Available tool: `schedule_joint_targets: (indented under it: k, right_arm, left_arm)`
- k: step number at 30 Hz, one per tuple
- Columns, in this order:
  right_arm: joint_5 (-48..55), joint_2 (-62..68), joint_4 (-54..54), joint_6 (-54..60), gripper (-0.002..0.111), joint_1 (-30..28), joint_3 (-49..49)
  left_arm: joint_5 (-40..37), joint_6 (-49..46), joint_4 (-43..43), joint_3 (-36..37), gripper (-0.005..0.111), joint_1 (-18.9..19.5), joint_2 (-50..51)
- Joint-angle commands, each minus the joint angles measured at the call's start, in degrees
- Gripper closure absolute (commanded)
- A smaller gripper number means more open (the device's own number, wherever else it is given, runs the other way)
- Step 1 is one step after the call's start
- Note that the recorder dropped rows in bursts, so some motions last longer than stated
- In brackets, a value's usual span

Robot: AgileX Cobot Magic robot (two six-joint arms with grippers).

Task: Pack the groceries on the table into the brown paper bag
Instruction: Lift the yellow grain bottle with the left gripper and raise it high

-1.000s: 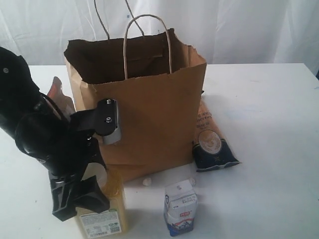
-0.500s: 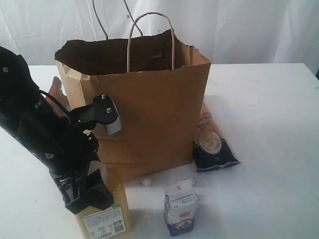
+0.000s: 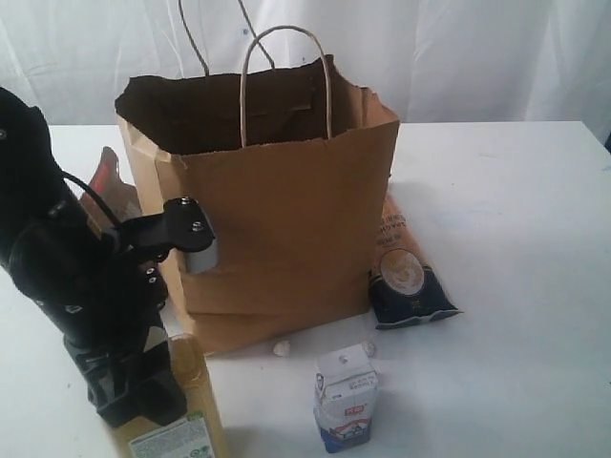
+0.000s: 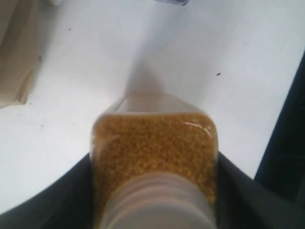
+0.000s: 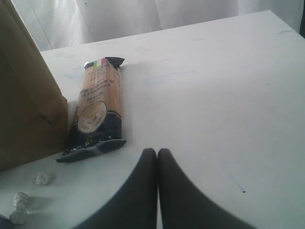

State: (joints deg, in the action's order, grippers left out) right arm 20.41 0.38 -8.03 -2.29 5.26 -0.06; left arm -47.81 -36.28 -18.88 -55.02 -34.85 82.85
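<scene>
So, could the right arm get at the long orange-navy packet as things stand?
Probably yes: the packet lies flat beside the brown paper bag, only bare table between it and the shut right gripper, which must open first.

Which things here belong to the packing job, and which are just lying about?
Job: bag, bottle, carton, packet, pouch, table.
Lying about: white scraps by the bag, curtain behind.

Wide plain white tabletop (image 3: 516, 191), tall tan kraft paper bag (image 3: 286, 219) stood upright mid-table, long orange-navy packet (image 3: 406, 277) lay flat touching its right side, small white-blue carton (image 3: 346, 396) stood in front, small white crumpled scraps (image 3: 281, 348) lay near the bag's base, brown pouch (image 3: 105, 191) behind its left corner, clear bottle of yellow grain (image 3: 181, 420) at near left, contact with the top unclear.
</scene>
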Motion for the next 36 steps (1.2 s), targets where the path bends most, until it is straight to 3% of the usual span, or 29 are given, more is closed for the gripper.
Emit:
schedule_joint_targets:
  k: [1,11,23,31,36]
  right_arm:
    - [-0.7,-0.4,0.2,0.0,0.108,-0.4,0.1]
    - [-0.7,-0.4,0.2,0.0,0.108,-0.4,0.1]
    - [-0.7,-0.4,0.2,0.0,0.108,-0.4,0.1]
    - [-0.7,-0.4,0.2,0.0,0.108,-0.4,0.1]
    - [-0.7,-0.4,0.2,0.0,0.108,-0.4,0.1]
  left_arm:
    - [-2.4,2.1,4.0,0.2,0.107,-0.4,-0.2]
    - [-4.9,9.8,13.3,0.2,0.107,-1.9,-5.8]
    - [-10.2,14.3,15.8,0.2,0.107,-1.9,-12.6]
    - [-12.5,29.1,26.5,0.2,0.107,-1.8,-14.6]
    - [-12.2,33.0,26.9,0.2,0.107,2.9,-15.9]
